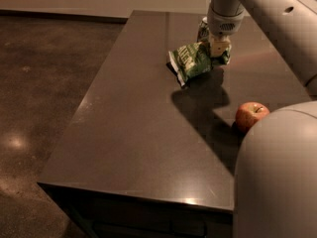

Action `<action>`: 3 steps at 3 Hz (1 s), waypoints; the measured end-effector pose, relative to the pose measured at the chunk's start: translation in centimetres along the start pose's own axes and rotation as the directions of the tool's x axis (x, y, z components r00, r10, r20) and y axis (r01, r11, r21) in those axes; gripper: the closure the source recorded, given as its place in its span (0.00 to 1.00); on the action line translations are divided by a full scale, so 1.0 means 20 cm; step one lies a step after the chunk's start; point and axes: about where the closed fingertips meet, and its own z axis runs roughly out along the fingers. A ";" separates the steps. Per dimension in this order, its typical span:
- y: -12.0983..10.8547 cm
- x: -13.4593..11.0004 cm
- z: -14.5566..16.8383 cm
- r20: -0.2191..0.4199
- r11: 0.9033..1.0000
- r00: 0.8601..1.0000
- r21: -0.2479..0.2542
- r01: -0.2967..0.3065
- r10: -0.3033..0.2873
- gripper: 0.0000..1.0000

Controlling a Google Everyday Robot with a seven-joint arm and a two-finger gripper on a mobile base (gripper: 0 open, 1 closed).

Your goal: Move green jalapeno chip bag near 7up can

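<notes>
The green jalapeno chip bag (190, 61) is at the far middle of the dark table (133, 133), tilted, its white-sealed left end low near the surface. My gripper (218, 48) comes down from above and is opening at the bag's right end. The 7up can (202, 29) stands just behind the gripper, mostly hidden by the wrist, with only a green and silver sliver showing. The bag's right end is close in front of the can.
A red apple (251, 115) sits on the right side of the table, nearer to me than the bag. My arm (277, 19) crosses the upper right, and my grey body (277, 177) fills the lower right. The table's left edge drops to a dark floor (44, 83).
</notes>
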 end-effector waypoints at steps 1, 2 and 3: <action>-0.01 0.01 0.02 0.003 1.000 1.000 -0.010 -0.015 0.015 0.10; -0.01 0.04 0.04 -0.002 0.999 1.000 -0.020 -0.025 0.025 0.00; -0.01 0.04 0.04 -0.002 0.999 1.000 -0.020 -0.025 0.025 0.00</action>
